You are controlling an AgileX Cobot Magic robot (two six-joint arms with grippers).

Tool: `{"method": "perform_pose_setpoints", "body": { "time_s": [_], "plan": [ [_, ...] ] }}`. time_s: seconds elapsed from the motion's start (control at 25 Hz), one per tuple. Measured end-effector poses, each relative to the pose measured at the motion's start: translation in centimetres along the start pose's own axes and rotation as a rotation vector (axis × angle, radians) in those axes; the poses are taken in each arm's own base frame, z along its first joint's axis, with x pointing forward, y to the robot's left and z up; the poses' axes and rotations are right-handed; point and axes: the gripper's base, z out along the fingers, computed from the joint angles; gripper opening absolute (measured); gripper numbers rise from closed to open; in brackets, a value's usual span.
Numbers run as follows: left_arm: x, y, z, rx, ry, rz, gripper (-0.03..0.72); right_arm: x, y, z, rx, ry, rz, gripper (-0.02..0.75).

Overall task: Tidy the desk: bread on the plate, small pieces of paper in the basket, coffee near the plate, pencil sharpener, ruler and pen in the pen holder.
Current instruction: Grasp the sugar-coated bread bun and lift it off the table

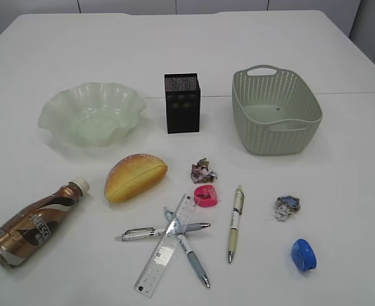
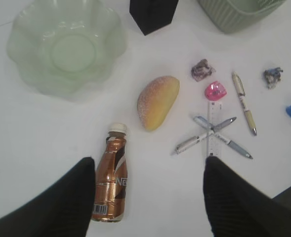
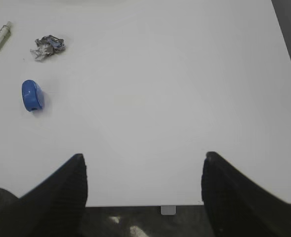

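Desk (image 1: 340, 51), large plain white tabletop, untidied: golden-yellow oval bun (image 1: 135, 176) lying below pale green ruffled plate (image 1: 91, 115); brown Nescafe bottle (image 1: 33, 223) on its side at left. Left gripper (image 2: 147, 195) spread above bottle, holding nothing. Right gripper (image 3: 143, 190) spread, empty.

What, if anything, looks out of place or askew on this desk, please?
The coffee lies on its side near the front left, not upright. The ruler and two pens are crossed in a heap, and the bread sits on the desk, off the plate. Nothing looks spilled or broken.
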Motion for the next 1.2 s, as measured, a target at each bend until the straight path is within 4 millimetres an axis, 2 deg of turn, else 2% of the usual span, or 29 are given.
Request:
{"method": "perform_pose_setpoints", "body": {
  "time_s": [0.24, 0.44, 0.6, 0.72, 0.88, 0.96, 1.0, 1.2],
  "plan": [
    [-0.7, -1.8, 4.7, -0.028, 0.129, 0.134, 0.497, -5.2, -0.5, -0.6, 0.046, 0.113, -0.014, 0.56],
    [-0.8, -1.5, 5.6, -0.08, 0.155, 0.167, 0.497, -11.1, -0.7, -0.8, 0.07, 0.147, -0.014, 0.56],
    [-1.0, -1.4, 6.1, -0.091, 0.168, 0.171, 0.497, -15.9, -0.5, 0.3, 0.075, 0.161, 0.032, 0.559],
    [-1.1, -1.3, 7.5, -0.089, 0.204, 0.171, 0.497, -18.5, -0.2, 1.3, 0.069, 0.172, 0.073, 0.559],
    [-1.1, -2.1, 10.7, -0.074, 0.278, 0.202, 0.497, -20.3, 0.2, 2.2, 0.04, 0.182, 0.093, 0.559],
    [-1.0, -2.8, 12.8, -0.066, 0.326, 0.23, 0.497, -20.5, 0.3, 2.6, 0.039, 0.19, 0.093, 0.559],
    [-0.7, -3.4, 15.2, -0.082, 0.38, 0.272, 0.5, -20.6, 0.3, 2.7, 0.04, 0.194, 0.094, 0.56],
    [-0.4, -3.6, 19.5, -0.089, 0.473, 0.296, 0.517, -20.6, 0.3, 2.7, 0.044, 0.193, 0.097, 0.56]
  ]
}}
